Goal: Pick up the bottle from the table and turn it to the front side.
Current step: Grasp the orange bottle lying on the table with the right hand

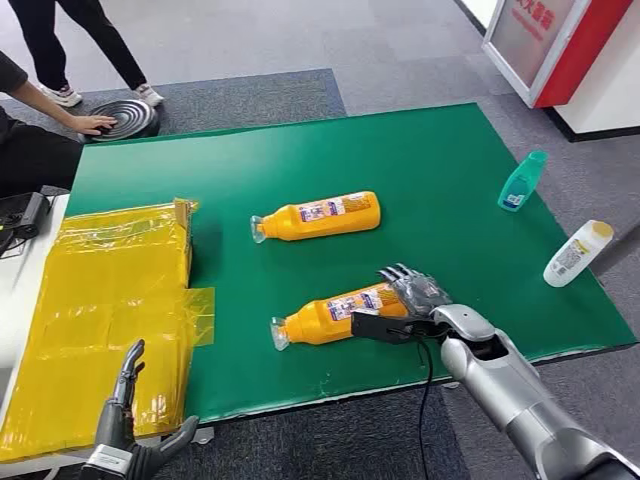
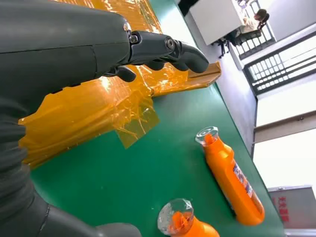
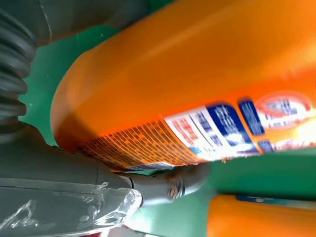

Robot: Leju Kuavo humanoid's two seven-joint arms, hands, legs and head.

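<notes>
the right robot hand (image 1: 411,295) is round the base end of the nearer orange plastic bottle with a clear cap and a blue-and-white label (image 1: 336,316), its fingers (image 1: 400,276) still extended, reaching past the far side of the bottle and a dark part of the robot hand reaching along the side facing the robot. in the right wrist view a grey finger shows just under the bottle's label, on the bottle's far side. the bottle lies on its side on the green surface (image 1: 453,180), near the front edge, cap pointing to the robot's left. whether it is lifted clear of the surface cannot be told.

the left robot hand (image 1: 124,420) holds nothing; its fingers (image 2: 168,49) are spread and slightly bent, hovering over the crinkled yellow plastic sheet (image 1: 98,310) that covers the left end of the surface.

a second orange plastic bottle of the same kind (image 1: 317,216) lies on its side farther back, well apart from the nearer one, its cap also to the left. no liquid level can be made out in either.

the silver right arm (image 1: 521,395) comes in from the lower right, forearm stretched forward and angled left toward the bottle. a small teal bottle (image 1: 522,181) and a white bottle with a yellow cap (image 1: 577,253) lie near the right edge. a person's hand (image 1: 94,124) rests on a dark round disc (image 1: 124,117) on the floor beyond the surface.
</notes>
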